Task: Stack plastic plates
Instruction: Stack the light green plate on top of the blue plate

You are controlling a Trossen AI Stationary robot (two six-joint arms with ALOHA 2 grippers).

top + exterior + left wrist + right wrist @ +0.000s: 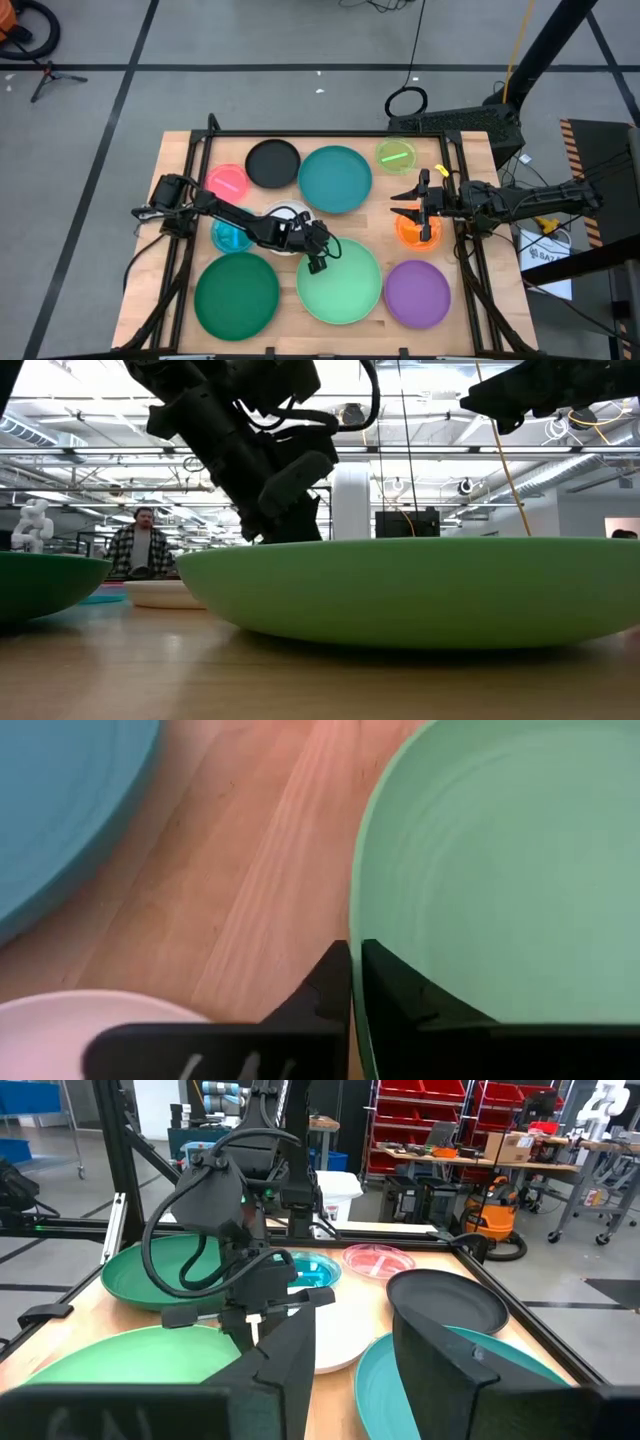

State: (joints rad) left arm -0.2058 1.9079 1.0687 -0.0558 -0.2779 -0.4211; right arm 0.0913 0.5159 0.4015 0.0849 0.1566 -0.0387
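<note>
Left pincer [352, 982] pinches the empty mint plate's [500, 870] rim.

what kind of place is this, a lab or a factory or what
Most likely a robotics lab or workshop. Red parts bins line shelves behind the table, an orange shop vacuum stands on the floor, and exposed ducts run along the ceiling of a large open room.

Mint plate [342, 283], teal plate [335, 179], purple plate [418, 294].
</note>
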